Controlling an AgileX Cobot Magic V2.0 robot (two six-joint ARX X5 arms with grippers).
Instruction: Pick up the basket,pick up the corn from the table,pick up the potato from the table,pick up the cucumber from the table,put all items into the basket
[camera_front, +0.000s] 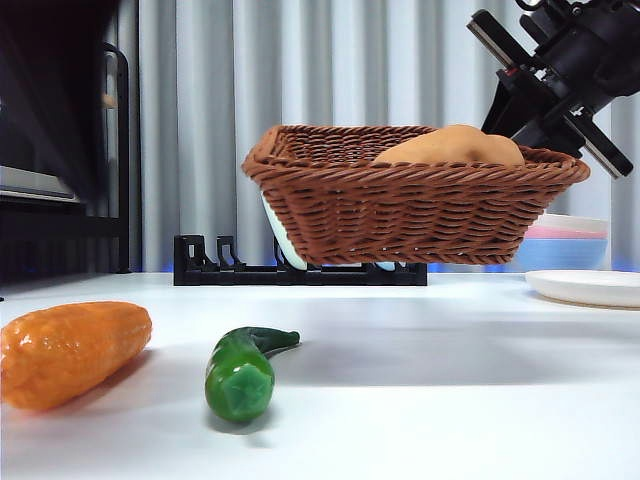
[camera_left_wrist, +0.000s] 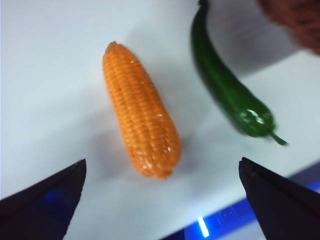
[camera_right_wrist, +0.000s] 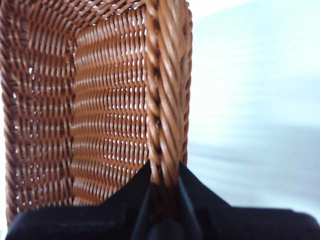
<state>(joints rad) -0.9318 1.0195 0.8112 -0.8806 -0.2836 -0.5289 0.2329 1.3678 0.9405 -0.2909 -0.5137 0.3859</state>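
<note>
Basket (camera_front: 400, 205) held clear of the table (camera_front: 420, 360) by the right gripper (camera_right_wrist: 164, 172), pinched on one rim only, potato (camera_front: 452, 148) riding inside; risk of tilting or slipping under that one-sided load. Corn (camera_left_wrist: 140, 125) lying below the wide-open jaws of the left gripper (camera_left_wrist: 162, 192), not touched. Cucumber (camera_left_wrist: 225, 90) just beside it, liable to be nudged.

The white table (camera_front: 420, 400) carries the corn (camera_front: 70, 352), the cucumber (camera_front: 242, 370) and a black rack (camera_front: 200, 266)
</note>
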